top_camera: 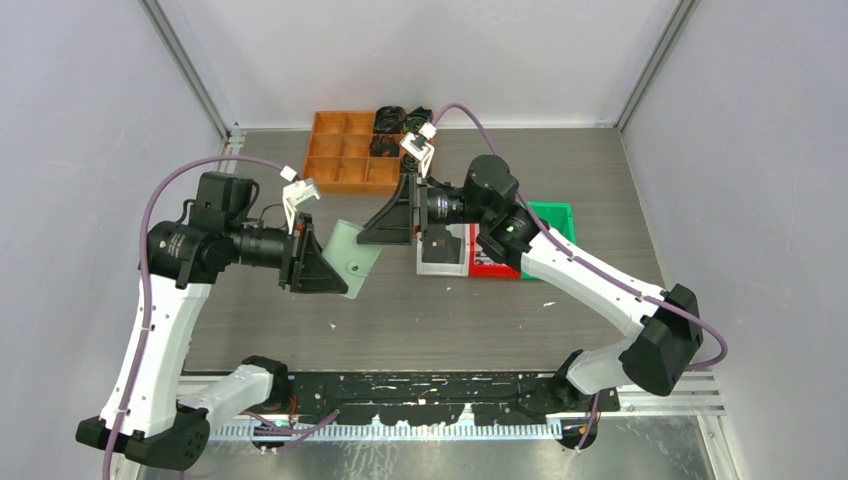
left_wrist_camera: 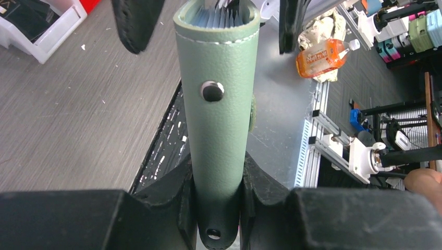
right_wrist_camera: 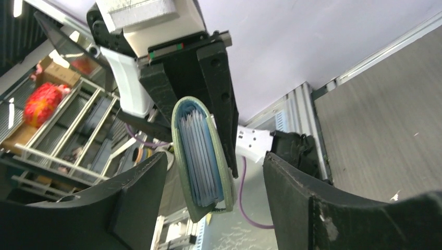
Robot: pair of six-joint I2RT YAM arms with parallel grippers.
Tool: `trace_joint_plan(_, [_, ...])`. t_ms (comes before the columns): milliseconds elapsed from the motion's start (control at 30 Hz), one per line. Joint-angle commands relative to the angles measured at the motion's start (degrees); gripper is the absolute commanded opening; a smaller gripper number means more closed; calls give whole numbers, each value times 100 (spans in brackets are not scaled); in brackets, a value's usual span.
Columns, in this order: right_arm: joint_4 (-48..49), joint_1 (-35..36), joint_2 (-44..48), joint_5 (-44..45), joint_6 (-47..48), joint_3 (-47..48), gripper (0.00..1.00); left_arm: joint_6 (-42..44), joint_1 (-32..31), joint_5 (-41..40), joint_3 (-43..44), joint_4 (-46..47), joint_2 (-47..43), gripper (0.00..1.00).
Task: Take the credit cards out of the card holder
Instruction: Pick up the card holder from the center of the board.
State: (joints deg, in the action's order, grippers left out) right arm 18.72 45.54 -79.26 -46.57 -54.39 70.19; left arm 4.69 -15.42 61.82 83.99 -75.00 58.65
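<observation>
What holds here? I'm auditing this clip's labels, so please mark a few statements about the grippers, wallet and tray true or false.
1. The left gripper is shut on the card holder. True.
2. The orange tray sits at the far edge of the table. True.
3. The right gripper is clamped on the card holder. False: its jaws stand open, one on either side of the holder's free end.
4. The card holder lies flat on the table. False: it is held up in the air.

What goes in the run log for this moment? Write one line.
left gripper: shut on card holder, aloft | right gripper: open, straddling its open end | phase: pre-grasp
</observation>
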Motion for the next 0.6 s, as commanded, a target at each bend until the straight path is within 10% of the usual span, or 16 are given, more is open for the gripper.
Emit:
trace_joint_plan(0, [402, 16, 17, -759, -154, 369, 70, 261, 3, 337, 362, -224, 0, 12])
trace_joint_plan(400, [364, 42, 106, -856, -60, 361, 7, 562, 4, 142, 511, -522, 279, 46])
trace_joint_plan(567, [-388, 19, 400, -201, 661, 259, 1, 636, 4, -262, 629, -614, 275, 65])
